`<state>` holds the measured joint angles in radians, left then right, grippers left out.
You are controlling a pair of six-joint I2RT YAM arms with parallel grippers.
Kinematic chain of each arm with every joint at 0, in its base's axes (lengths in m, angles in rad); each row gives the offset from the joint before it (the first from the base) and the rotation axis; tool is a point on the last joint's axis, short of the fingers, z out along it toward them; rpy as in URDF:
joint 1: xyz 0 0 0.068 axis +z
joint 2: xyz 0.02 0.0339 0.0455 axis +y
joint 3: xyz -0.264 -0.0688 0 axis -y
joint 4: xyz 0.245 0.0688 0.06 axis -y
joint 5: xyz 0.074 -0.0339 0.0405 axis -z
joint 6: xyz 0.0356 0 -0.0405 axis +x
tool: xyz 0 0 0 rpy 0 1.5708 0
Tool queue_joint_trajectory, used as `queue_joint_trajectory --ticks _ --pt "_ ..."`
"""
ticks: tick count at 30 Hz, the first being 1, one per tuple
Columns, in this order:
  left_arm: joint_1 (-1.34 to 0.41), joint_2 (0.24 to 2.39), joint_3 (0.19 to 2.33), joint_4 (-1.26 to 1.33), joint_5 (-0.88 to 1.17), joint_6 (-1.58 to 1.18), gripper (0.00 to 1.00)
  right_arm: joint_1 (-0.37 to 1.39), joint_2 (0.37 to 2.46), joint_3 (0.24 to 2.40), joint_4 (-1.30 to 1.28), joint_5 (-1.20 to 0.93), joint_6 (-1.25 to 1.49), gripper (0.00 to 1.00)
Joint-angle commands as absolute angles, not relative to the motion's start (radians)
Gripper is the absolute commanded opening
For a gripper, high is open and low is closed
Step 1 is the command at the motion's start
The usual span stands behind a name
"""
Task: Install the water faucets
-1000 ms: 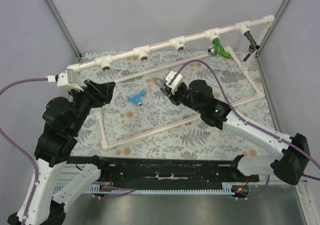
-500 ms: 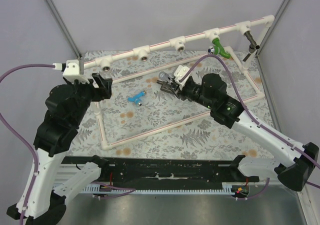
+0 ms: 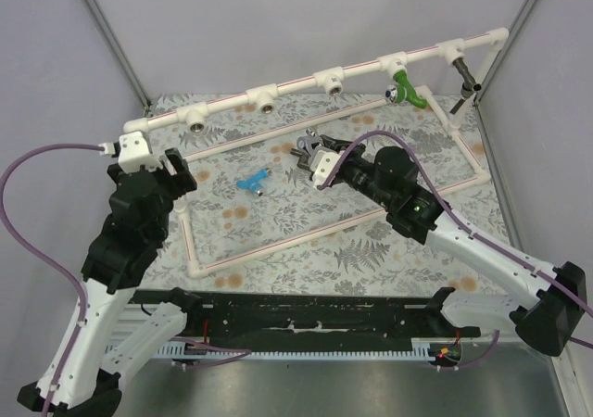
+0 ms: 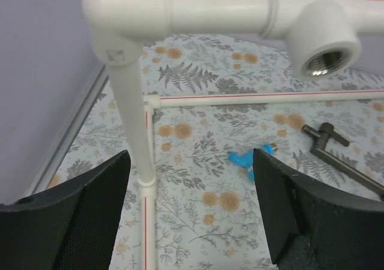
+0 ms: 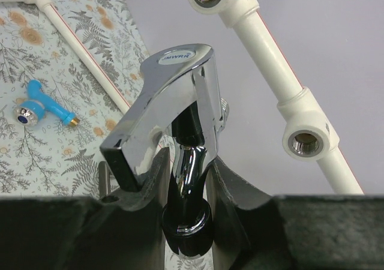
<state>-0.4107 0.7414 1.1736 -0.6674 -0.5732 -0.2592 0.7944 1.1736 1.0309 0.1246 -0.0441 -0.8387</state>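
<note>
At centre frame, the right gripper [image 5: 189, 177] is pinching the silver faucet [image 5: 162, 102] near the pipe frame [image 4: 127, 72], while the left gripper [image 4: 191, 186] is spreading empty and withdrawing from the frame's corner.

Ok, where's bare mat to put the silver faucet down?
Bare mat: inside the frame between the blue faucet and the near rail, and the strip in front of that rail. Crowded: the left corner post by the left gripper, and mid-frame, where the right gripper holds the silver faucet.
</note>
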Motion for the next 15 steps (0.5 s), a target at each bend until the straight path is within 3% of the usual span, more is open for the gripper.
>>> queue_joint_trajectory --ticks 1,8,15 --pt "-0.407 0.622 0.972 -0.441 -0.787 -0.16 0.86 0.795 1.147 1.002 0.279 -0.044 -0.891 0.0" --pt "-0.381 0.549 0.628 0.119 -0.9 -0.002 0.91 0.795 1.141 0.963 0.315 -0.048 -0.919 0.0" --pt "-0.237 0.687 0.539 0.394 -0.72 -0.054 0.92 0.796 1.111 0.942 0.31 -0.048 -0.905 0.0"
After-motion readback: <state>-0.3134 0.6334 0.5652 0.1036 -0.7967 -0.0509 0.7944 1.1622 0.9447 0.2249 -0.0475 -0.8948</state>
